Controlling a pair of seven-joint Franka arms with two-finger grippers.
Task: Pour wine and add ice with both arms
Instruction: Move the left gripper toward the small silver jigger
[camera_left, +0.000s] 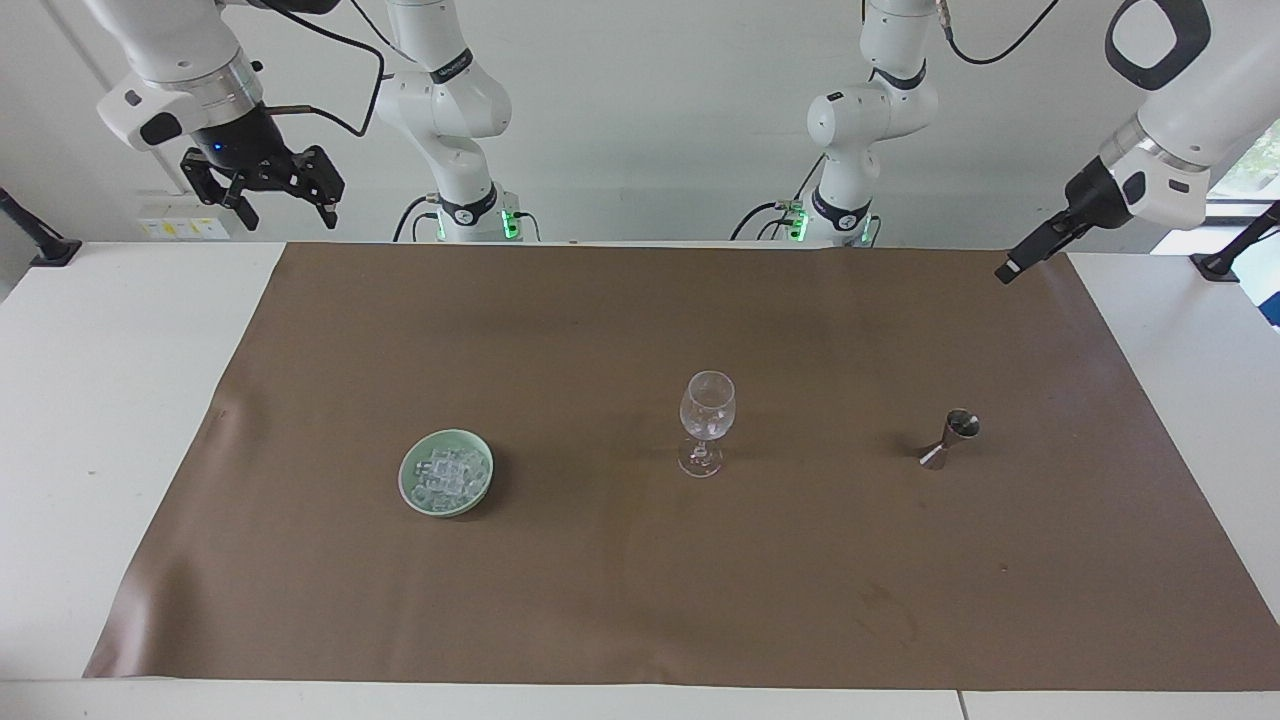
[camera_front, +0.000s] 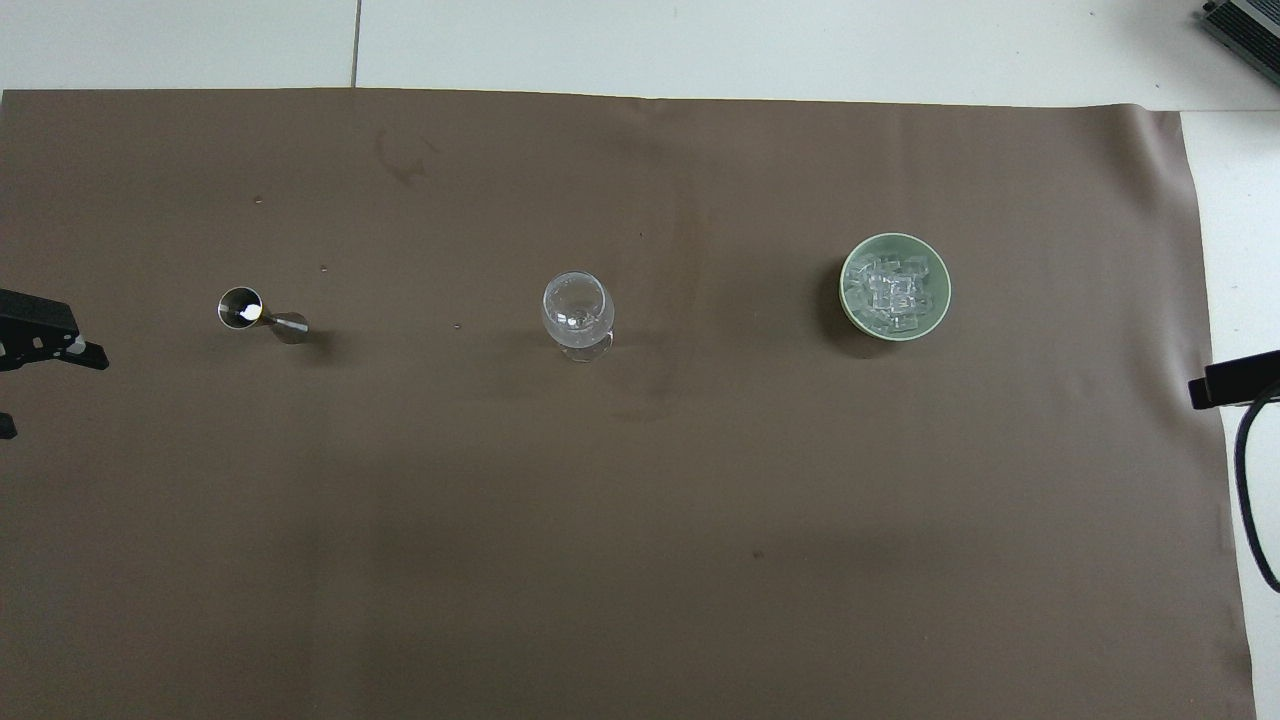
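My left gripper (camera_left: 1010, 271): black, two-fingered, seen edge-on and raised over the brown mat's (camera_left: 600, 600) corner at the left arm's end; I judge the fingers spread and empty.
My right gripper (camera_left: 283, 207): raised above the table's edge nearest the robots at the right arm's end, fingers apart, nothing in them; this arm waits.
Wine: liquid not discernible; its small shiny steel hourglass jigger (camera_left: 948, 439) stands on the mat toward the left arm's end, well apart from both grippers.
Ice: a heap of clear glassy cubes (camera_left: 447, 474) in a pale green round bowl (camera_left: 410, 492) toward the right arm's end.
Clear stemmed wine glass (camera_left: 706, 422): upright between jigger and bowl.
Jigger risk: narrow and top-heavy; an off-centre approach could tip it and spill.
Glass risk: a careless pour or dropped cube might topple it.
Ice risk: slick cubes may squirt from my fingers.
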